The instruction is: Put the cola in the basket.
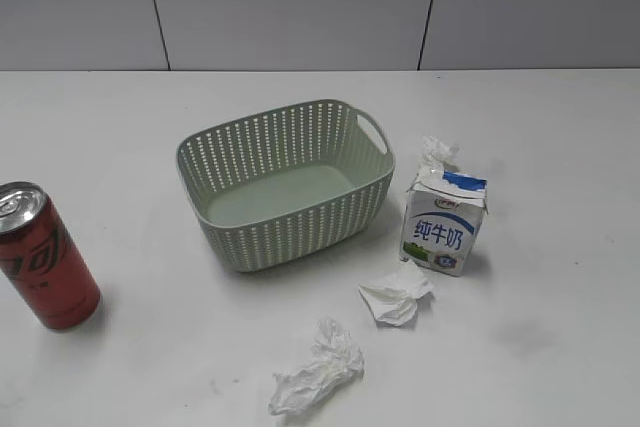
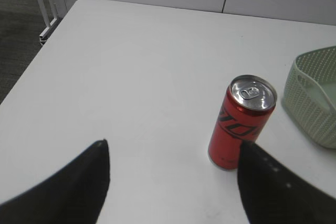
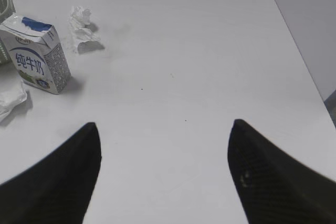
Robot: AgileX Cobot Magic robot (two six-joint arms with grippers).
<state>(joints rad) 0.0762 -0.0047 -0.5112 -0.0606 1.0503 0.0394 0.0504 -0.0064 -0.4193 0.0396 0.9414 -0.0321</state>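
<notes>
Exterior view: cola (image 1: 45,257) upright at the frame's left edge, well apart from the basket (image 1: 290,237) at centre.

Left wrist view shows the left gripper (image 2: 173,182) spread wide and empty, its right finger (image 2: 273,192) overlapping the can's base; whether they touch is unclear. Right of the basket stand a milk carton (image 1: 445,222) and two crumpled tissues (image 1: 318,369); a third lies in front of it. Over bare table (image 3: 173,77), the right gripper (image 3: 163,166) is wide open, holding nothing.

A white-and-blue milk carton (image 1: 445,223) stands upright at right of centre on the white bench (image 1: 560,147). Three crumpled tissues lie nearby: behind it (image 1: 436,154), lower left of it (image 1: 396,296), and bottom centre (image 1: 316,367).
</notes>
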